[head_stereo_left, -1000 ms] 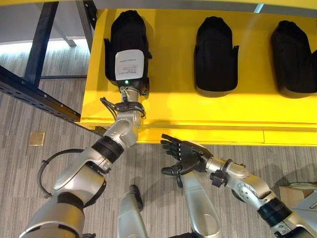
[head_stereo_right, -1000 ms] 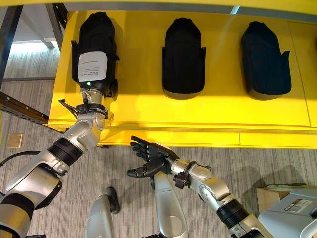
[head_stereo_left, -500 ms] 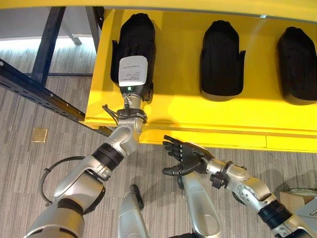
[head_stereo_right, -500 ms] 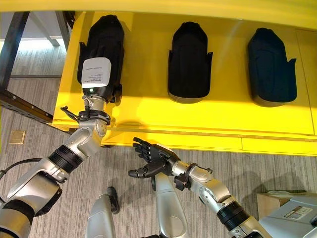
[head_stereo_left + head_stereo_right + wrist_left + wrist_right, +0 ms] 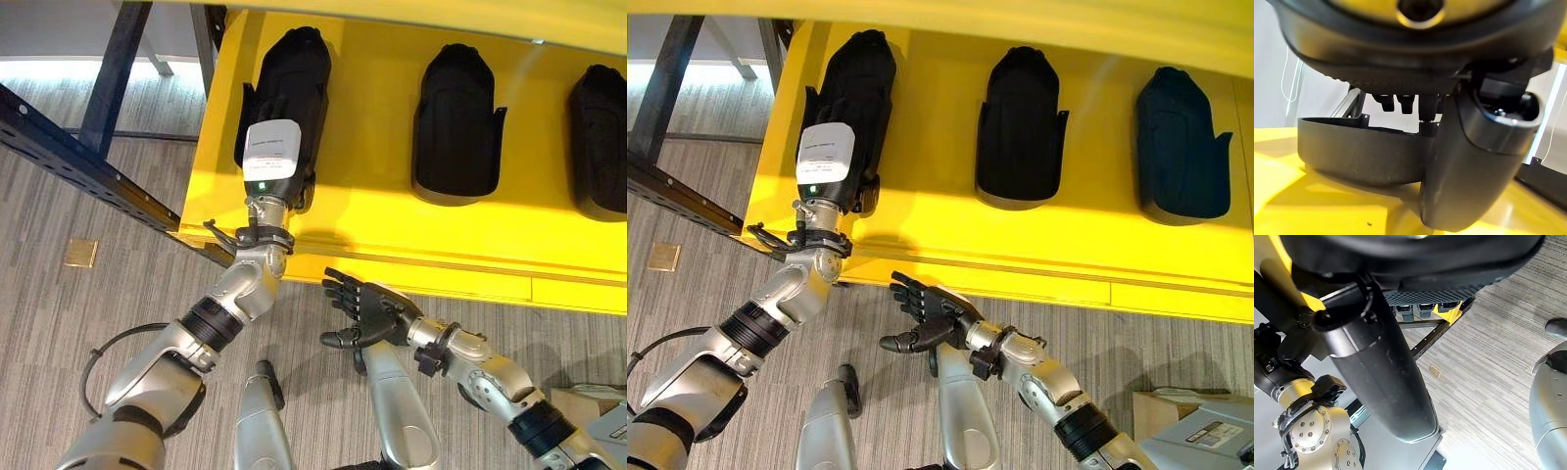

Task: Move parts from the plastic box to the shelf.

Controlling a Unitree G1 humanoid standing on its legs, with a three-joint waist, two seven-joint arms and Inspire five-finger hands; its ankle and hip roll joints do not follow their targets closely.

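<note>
I have the left hand (image 5: pixel 272 162) up on the yellow shelf (image 5: pixel 362 220), lying over the leftmost black part (image 5: pixel 292 83); its fingers are hidden against the part, so I cannot tell whether they grip it. Two more black parts (image 5: pixel 458 122) sit apart along the shelf. My right hand (image 5: pixel 364 311) hovers below the shelf edge over the carpet, fingers spread and holding nothing.

Grey striped carpet (image 5: pixel 59 206) all across the floor. Dark perforated beam (image 5: pixel 78 166) at nine o'clock, slanting down toward the centre. Dark post (image 5: pixel 118 73) at eleven o'clock, rising from behind it. Small tan floor plate (image 5: pixel 80 253) at eight o'clock, flat on the carpet, near the beam but apart from it. Cardboard box (image 5: pixel 1161 403) at four o'clock.
</note>
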